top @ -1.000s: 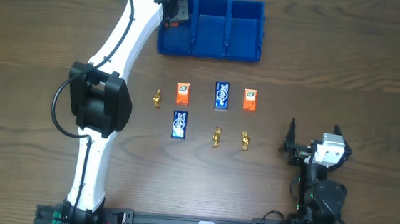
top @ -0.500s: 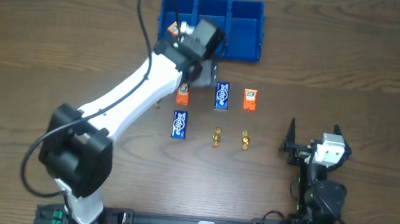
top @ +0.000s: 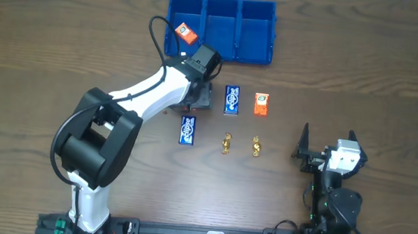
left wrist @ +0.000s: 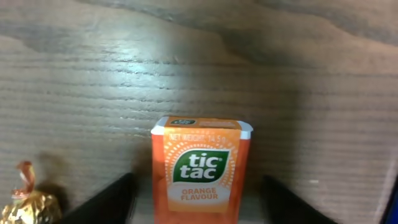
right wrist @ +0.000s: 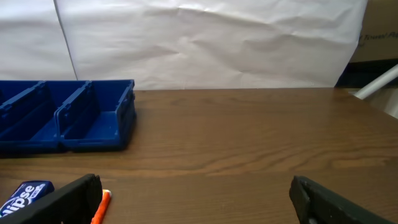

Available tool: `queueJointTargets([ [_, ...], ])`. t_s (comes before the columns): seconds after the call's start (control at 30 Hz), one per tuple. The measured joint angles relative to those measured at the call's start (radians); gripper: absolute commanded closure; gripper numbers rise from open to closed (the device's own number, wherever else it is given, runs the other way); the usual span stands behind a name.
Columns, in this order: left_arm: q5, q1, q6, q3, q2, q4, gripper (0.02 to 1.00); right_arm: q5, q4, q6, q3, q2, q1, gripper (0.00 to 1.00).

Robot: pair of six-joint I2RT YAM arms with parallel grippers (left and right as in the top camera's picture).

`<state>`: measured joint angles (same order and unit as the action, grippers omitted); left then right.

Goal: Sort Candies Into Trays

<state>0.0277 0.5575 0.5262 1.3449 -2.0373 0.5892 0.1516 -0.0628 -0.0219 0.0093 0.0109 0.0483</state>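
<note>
Candies sit in loose rows across the middle of the worktop. The blue tray (top: 243, 58) stands toward the far edge with one orange box (top: 186, 33) lying in its left compartment.

Starting at the left, a gold-wrapped candy (left wrist: 23, 200) rests just beside the left gripper (top: 198, 100), and that's the first worry: a finger coming down could clip it and send it rolling. The gripper hangs low over an orange mint box (left wrist: 202, 167), fingers spread wide, one on each side, neither touching it. The box lies flat and looks smooth-sided, so a squeeze landing off-centre could twist it or squirt it out across the wood. Lifted crooked, it may catch a divider wall going into the tray, or drop in the wrong compartment. My guess is it belongs with its orange twin on the left.

Moving right, a blue box (top: 188, 129) lies just beside the gripper on the front-edge side, and a blue mint box (top: 232, 99) lies near it on the right. A careless swing of the arm could shove either. Then come two gold candies (top: 226, 143) and a second orange mint box (top: 261, 104), all untouched. Far right, near the front edge, the right gripper (top: 327, 143) stands with fingers spread, holding nothing, well apart from the candies.
</note>
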Motion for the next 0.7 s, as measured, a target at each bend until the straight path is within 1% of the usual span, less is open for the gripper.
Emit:
queueJointTargets([
  [0.13, -0.003, -0.001, -0.014, 0.0, 0.0, 0.0, 0.772, 0.0, 0.0, 0.0, 0.0, 0.0, 0.0, 0.003],
  [0.3, -0.022, -0.011, -0.014, 0.0, 0.02, -0.007, 0.776, 0.0, 0.0, 0.0, 0.0, 0.0, 0.0, 0.003],
  [0.4, -0.002, -0.038, -0.033, 0.045, 0.156, 0.032, 0.77, 0.0, 0.0, 0.0, 0.0, 0.0, 0.0, 0.003],
  [0.47, 0.034, -0.062, -0.052, 0.208, 0.211, 0.105, 0.768, 0.0, 0.0, 0.0, 0.0, 0.0, 0.0, 0.003],
  [0.53, 0.071, -0.105, -0.084, 0.454, 0.206, 0.186, 0.766, 0.0, 0.0, 0.0, 0.0, 0.0, 0.0, 0.003],
  [0.57, 0.081, -0.125, -0.095, 0.534, 0.19, 0.225, 0.768, 0.0, 0.0, 0.0, 0.0, 0.0, 0.0, 0.003],
  [0.63, 0.092, -0.162, -0.113, 0.714, 0.093, 0.323, 0.761, 0.0, 0.0, 0.0, 0.0, 0.0, 0.0, 0.003],
  [0.7, 0.093, -0.19, -0.132, 0.821, -0.03, 0.362, 0.755, 0.0, 0.0, 0.0, 0.0, 0.0, 0.0, 0.003],
])
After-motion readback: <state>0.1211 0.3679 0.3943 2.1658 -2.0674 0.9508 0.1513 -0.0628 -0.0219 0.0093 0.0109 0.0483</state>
